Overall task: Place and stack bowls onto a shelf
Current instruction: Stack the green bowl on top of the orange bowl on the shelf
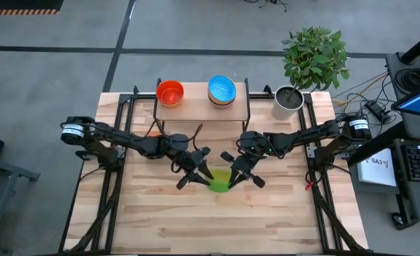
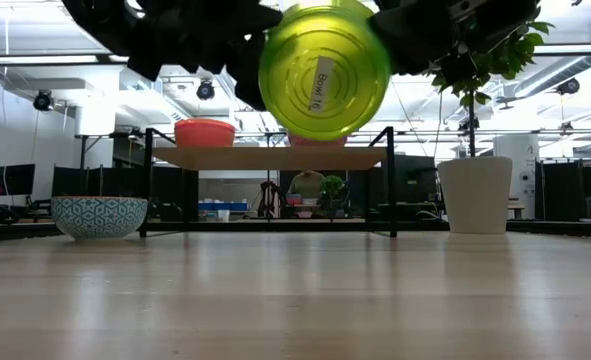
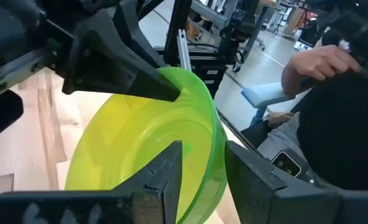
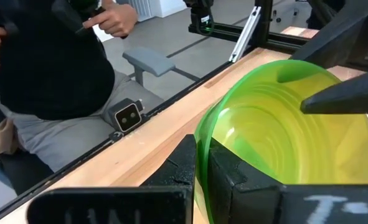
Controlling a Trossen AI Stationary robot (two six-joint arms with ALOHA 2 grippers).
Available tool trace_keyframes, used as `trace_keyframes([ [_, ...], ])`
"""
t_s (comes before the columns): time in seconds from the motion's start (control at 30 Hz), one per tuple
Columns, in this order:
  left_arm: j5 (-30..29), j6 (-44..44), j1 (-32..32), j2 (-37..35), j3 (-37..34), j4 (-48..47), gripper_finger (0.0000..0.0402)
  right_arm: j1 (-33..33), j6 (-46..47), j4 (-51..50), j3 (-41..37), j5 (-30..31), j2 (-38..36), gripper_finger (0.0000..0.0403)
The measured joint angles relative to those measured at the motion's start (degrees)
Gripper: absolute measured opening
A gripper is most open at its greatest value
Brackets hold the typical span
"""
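Green bowl (image 2: 324,68) hung mid-handover, right pincer (image 1: 242,176) clenched on rim, left pincer (image 1: 195,172) loosened around it; shelf (image 1: 199,104) held only orange bowl (image 1: 170,92) and a blue-topped stack (image 1: 222,90).

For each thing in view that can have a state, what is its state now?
Green bowl: lifted off the table, tilted on edge.
Left pincer: straddling the bowl's rim, a gap showing.
Right pincer: shut on the rim.
Orange bowl: upright on the shelf.
Blue bowl: on the shelf.
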Motion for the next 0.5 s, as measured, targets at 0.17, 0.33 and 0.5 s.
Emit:
trace_keyframes([
  [0.17,0.52,0.98,-0.09,0.56,0.00,0.58,0.0055,0.00,0.14,-0.06,-0.04,-0.19,0.02,0.0009],
  [0.33,2.06,1.53,-0.20,0.56,-0.02,0.29,0.0009,0.00,2.23,0.31,-0.04,1.85,0.02,0.0031],
  [0.5,0.58,1.00,-0.06,0.56,-0.07,0.15,0.0002,-0.17,4.35,0.58,0.03,4.91,0.00,0.0084],
])
